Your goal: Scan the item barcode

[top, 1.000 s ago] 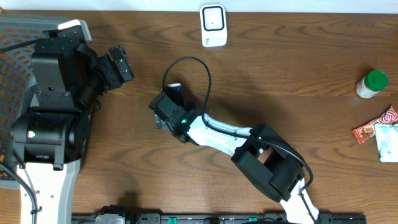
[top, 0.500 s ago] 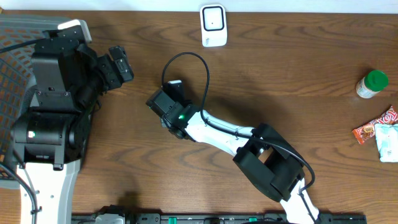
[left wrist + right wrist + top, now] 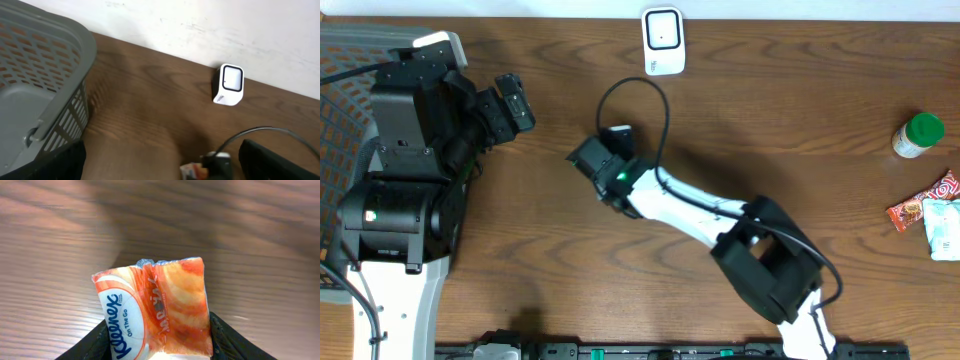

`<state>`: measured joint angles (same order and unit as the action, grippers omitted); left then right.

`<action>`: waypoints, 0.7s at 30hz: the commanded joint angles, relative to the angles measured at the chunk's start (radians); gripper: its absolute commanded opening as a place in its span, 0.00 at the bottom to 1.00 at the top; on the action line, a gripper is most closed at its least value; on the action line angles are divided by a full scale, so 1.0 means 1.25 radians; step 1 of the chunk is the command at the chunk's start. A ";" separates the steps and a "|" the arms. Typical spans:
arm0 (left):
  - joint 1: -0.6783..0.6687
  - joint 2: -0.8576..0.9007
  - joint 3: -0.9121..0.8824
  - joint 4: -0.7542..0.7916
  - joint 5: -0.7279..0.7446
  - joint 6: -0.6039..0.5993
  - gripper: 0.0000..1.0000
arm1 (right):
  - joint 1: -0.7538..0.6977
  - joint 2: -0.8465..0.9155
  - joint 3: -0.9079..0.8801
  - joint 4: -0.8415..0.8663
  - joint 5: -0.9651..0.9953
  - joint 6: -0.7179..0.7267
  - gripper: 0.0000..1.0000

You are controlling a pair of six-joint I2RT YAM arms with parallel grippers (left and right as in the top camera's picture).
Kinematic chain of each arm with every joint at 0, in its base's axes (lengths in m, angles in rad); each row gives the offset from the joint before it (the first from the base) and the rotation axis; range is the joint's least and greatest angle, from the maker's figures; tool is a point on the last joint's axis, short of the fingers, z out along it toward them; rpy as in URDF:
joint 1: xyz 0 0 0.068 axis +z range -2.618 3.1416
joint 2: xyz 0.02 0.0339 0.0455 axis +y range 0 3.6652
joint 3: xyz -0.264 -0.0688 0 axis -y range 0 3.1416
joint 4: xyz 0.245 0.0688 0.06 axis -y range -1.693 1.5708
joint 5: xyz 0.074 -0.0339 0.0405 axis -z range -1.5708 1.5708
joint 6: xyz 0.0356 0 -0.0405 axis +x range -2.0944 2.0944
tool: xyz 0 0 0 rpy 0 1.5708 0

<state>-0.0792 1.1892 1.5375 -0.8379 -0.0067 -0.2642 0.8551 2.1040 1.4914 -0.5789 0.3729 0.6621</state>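
Orange pack [image 3: 155, 310] in right fingers [image 3: 232, 342], arm [image 3: 690, 210] outstretched

Checkout bench: barcode scanner [image 3: 662, 40], basket [image 3: 45, 60]

Overhead: even, fairly bright light from above, no glare. Faint soft shadow on table [image 3: 800, 120] beside right arm [image 3: 680, 205]. Sharp except for the motion-blurred right arm.

Left wrist: wall [image 3: 200, 25] very bright, nearly washed out. Table dimmer, w/ broad soft shadow next to basket [image 3: 45, 75]. Scanner [image 3: 229, 85] reasonably crisp. Left fingers [image 3: 45, 165] are dark, out-of-focus blobs at bottom corners.

Right wrist: pack [image 3: 155, 310] sharp & well lit. Wood behind it soft, streaky, w/ pale sheen at left and a dark shadow patch up top. Right fingers [image 3: 225, 340] black, ridges visible.
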 commanded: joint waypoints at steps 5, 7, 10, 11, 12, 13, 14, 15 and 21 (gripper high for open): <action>0.004 0.000 0.009 0.001 -0.010 0.007 0.98 | -0.098 -0.074 0.014 -0.150 0.099 0.003 0.53; 0.004 0.000 0.009 0.001 -0.010 0.007 0.98 | -0.129 -0.073 0.013 -0.191 0.099 0.009 0.54; 0.004 0.000 0.009 0.000 -0.010 0.007 0.98 | -0.179 -0.072 0.002 -0.221 0.091 0.015 0.55; 0.004 0.000 0.009 0.001 -0.010 0.007 0.98 | -0.188 -0.072 -0.001 -0.222 0.083 0.015 0.58; 0.004 0.000 0.009 0.001 -0.010 0.007 0.98 | -0.196 -0.072 -0.003 -0.222 0.071 0.015 0.65; 0.004 0.000 0.009 0.001 -0.010 0.007 0.98 | -0.204 -0.072 -0.006 -0.222 0.055 0.015 0.78; 0.004 0.000 0.009 0.001 -0.010 0.007 0.98 | -0.210 -0.072 -0.007 -0.222 0.046 0.015 0.84; 0.004 0.000 0.009 0.001 -0.010 0.007 0.98 | -0.217 -0.072 -0.007 -0.221 0.041 0.015 0.87; 0.004 0.000 0.009 0.001 -0.010 0.007 0.98 | -0.233 -0.085 -0.005 -0.211 0.038 0.008 0.86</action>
<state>-0.0792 1.1892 1.5375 -0.8375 -0.0071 -0.2642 0.5705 2.0315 1.4910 -0.8436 0.4267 0.6689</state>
